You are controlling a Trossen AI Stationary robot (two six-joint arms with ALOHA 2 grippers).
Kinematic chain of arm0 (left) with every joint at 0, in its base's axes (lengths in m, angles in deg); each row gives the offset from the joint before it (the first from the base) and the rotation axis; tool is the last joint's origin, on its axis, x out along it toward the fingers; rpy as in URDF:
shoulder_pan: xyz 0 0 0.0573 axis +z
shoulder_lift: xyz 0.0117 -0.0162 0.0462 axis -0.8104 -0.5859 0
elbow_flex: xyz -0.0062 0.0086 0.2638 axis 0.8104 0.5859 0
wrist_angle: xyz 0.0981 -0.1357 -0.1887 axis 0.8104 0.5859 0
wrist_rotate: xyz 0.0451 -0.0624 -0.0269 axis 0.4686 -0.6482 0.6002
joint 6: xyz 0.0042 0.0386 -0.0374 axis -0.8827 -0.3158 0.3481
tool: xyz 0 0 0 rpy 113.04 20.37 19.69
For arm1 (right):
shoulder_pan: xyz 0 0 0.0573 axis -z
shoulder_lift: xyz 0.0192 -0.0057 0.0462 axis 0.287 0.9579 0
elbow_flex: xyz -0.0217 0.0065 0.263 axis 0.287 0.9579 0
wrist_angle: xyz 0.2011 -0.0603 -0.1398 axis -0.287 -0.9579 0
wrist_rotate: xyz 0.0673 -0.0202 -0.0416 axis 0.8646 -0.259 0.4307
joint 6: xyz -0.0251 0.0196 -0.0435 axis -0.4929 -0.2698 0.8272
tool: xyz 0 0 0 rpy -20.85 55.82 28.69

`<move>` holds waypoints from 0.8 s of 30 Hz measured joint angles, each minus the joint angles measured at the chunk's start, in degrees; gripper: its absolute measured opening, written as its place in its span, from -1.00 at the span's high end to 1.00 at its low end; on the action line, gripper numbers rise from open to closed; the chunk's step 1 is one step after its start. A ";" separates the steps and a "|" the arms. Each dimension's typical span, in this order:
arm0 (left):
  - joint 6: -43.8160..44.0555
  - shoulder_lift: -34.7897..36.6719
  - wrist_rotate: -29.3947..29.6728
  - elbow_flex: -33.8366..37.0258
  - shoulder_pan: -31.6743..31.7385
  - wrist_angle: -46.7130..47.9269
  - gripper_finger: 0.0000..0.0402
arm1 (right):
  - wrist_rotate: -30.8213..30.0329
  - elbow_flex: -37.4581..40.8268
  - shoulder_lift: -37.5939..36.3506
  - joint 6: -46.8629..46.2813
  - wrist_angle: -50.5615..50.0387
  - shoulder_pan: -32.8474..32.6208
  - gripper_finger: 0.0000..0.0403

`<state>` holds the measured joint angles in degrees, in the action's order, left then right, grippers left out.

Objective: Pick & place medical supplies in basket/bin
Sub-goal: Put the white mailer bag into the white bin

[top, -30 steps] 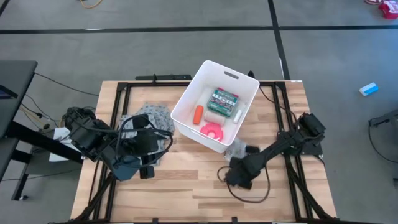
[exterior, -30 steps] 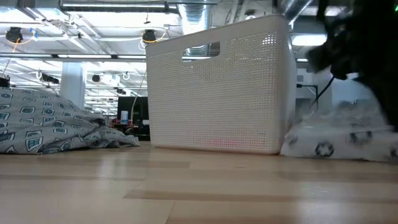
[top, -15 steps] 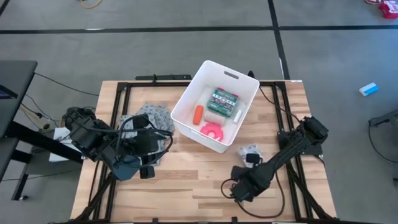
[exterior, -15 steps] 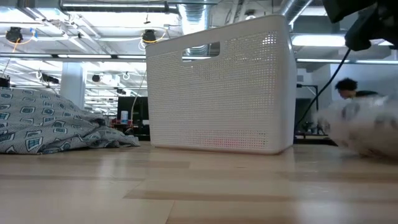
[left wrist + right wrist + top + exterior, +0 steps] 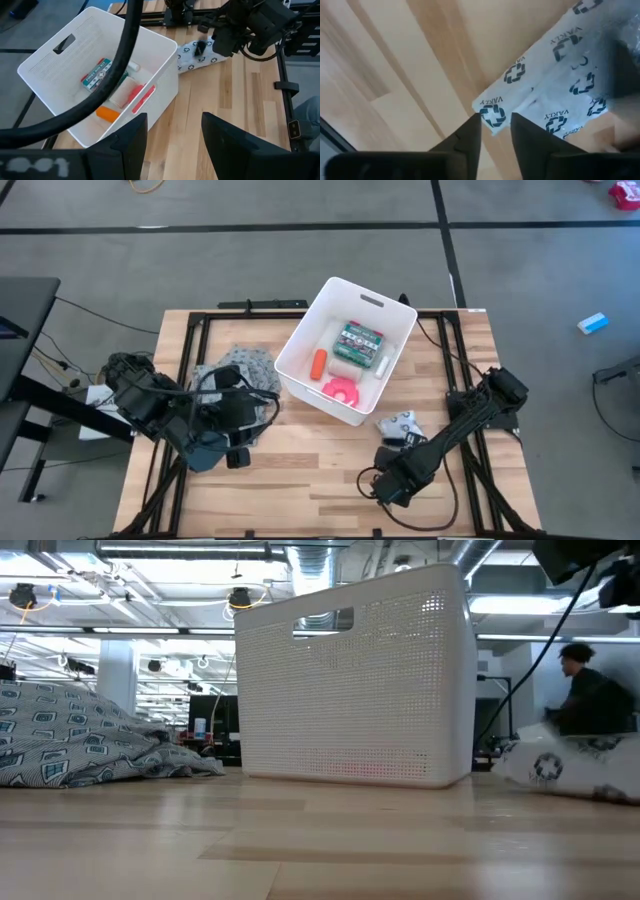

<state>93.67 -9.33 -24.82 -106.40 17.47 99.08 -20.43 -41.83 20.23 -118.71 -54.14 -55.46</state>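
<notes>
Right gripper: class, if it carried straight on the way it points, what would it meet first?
Most likely the clear spotted packet lying on the table; the right gripper points at its near corner, though depth is unclear.

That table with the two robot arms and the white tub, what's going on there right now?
The arms are loading medical supplies into the white tub. Inside it already lie the green-red printed box, the orange cylinder, the pink round disc and the white tube. The clear spotted packet is still on the wooden table beside the tub, with the right end effector at its edge, fingers slightly apart. The left end effector waits, open, over the grey patterned cloth.
</notes>
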 joint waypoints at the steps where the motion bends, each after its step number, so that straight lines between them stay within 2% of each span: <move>1: -0.02 -0.31 -0.03 0.00 0.00 -0.01 0.11 | -0.02 0.00 0.00 -1.29 0.11 -0.25 0.48; 9: -2.96 -4.19 -1.73 0.02 -0.93 0.00 0.11 | -0.48 0.29 0.00 -7.85 2.02 -6.00 0.10; 15: -3.15 -6.29 -1.02 0.02 -0.81 0.00 0.11 | -8.73 2.26 0.02 -10.22 3.33 -9.83 -0.12; 17: -3.59 -6.39 -1.41 0.04 -0.79 -0.02 0.11 | -11.00 3.07 0.64 -9.86 4.35 -10.68 -0.17; 24: -5.69 -6.15 0.18 0.02 -0.66 0.02 0.11 | -12.94 6.89 2.12 -6.82 2.76 -13.71 -0.19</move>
<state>87.98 -15.48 -24.64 -106.37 16.81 99.10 -33.37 -34.94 22.35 -125.53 -51.38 -69.17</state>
